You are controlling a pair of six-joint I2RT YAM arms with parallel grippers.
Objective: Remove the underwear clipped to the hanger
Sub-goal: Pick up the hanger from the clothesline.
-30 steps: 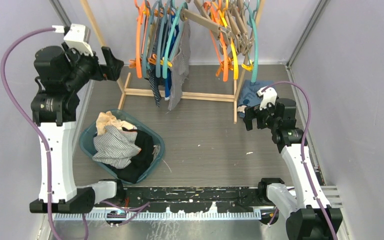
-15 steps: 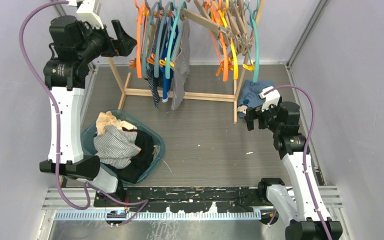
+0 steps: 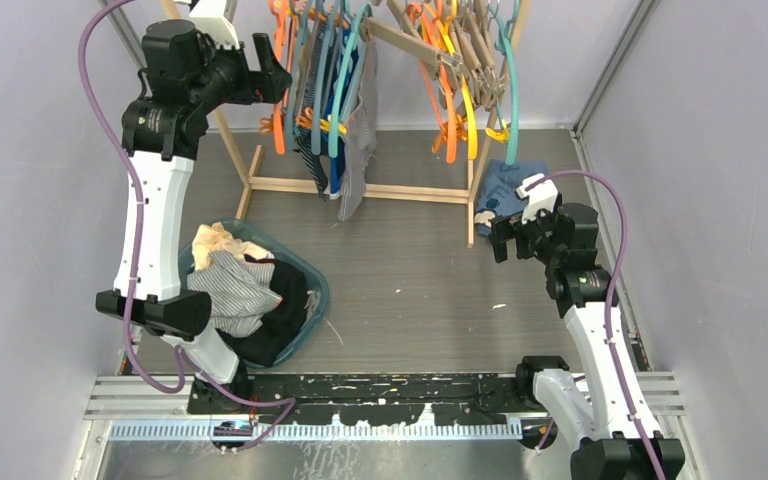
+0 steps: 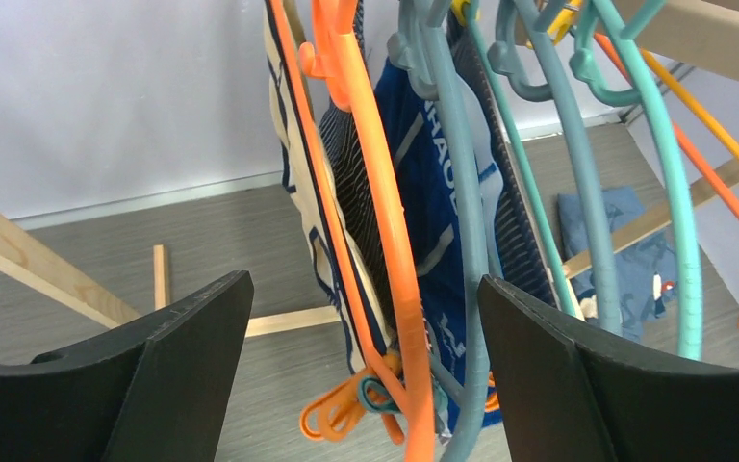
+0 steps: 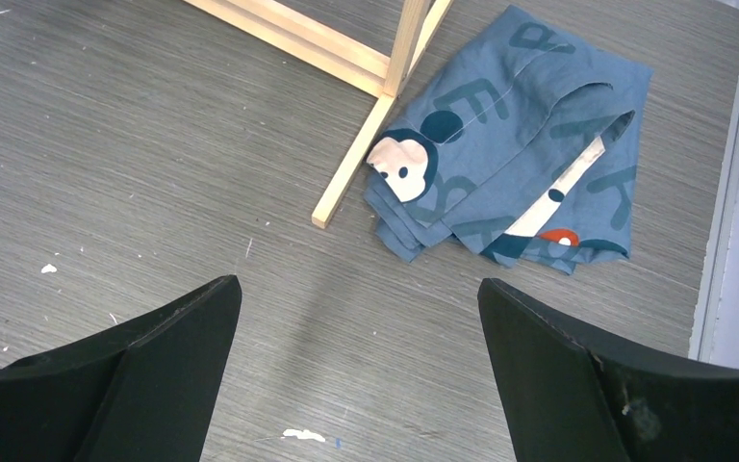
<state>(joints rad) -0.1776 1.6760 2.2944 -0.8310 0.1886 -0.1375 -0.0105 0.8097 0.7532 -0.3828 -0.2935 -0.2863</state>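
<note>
While L end effector (image 4: 364, 279) wide by hung underwear (image 4: 423, 192), R end effector (image 5: 358, 282) wide too: basket (image 3: 321, 291) w/ heaped clothes (image 3: 230, 290).

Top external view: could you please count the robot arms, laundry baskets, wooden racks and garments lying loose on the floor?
Robot arms: 2 (left arm, right arm)
Laundry basket: 1
Wooden rack: 1
Loose floor garment: 1
Total: 5

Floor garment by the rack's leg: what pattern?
The garment is blue with darker blue letters and a cartoon face; clearest in the right wrist view.
</note>
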